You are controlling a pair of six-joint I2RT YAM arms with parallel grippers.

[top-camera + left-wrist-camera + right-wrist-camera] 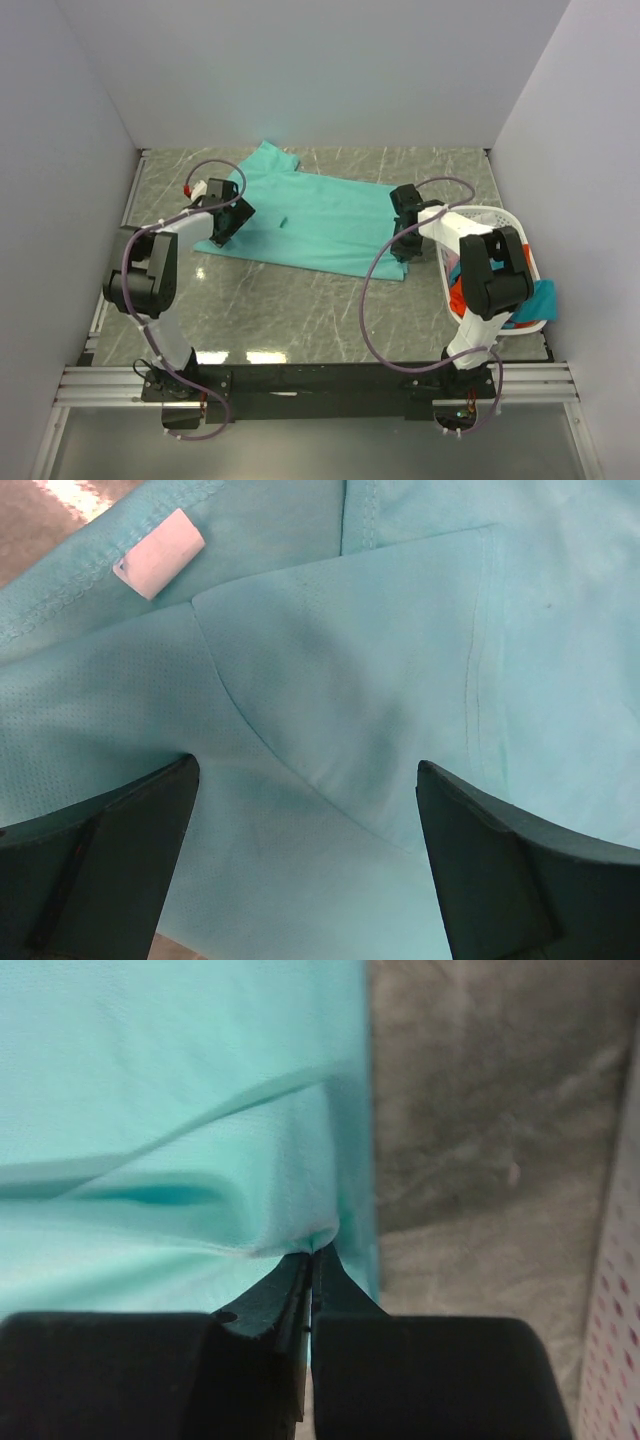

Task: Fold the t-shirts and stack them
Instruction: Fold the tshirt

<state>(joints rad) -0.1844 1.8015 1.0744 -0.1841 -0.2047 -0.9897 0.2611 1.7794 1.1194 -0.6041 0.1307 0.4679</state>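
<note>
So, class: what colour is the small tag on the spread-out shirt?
The tag is white; left wrist view shows it best.

R gripper (313,1253) pinching teal t-shirt (170,1080)
Jaws closed on a raised fold at cloth's right edge; grey table (480,1110) to the right, white basket (622,1340) at frame's right edge.

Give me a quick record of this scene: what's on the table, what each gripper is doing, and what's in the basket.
table: grey, marble-look
shirt: teal, spread on the table, white label showing
left gripper: open, poised over the shirt
right gripper: shut, pinching the shirt's edge
basket: white, on the right, holds orange-red cloth and blue-teal cloth
</note>
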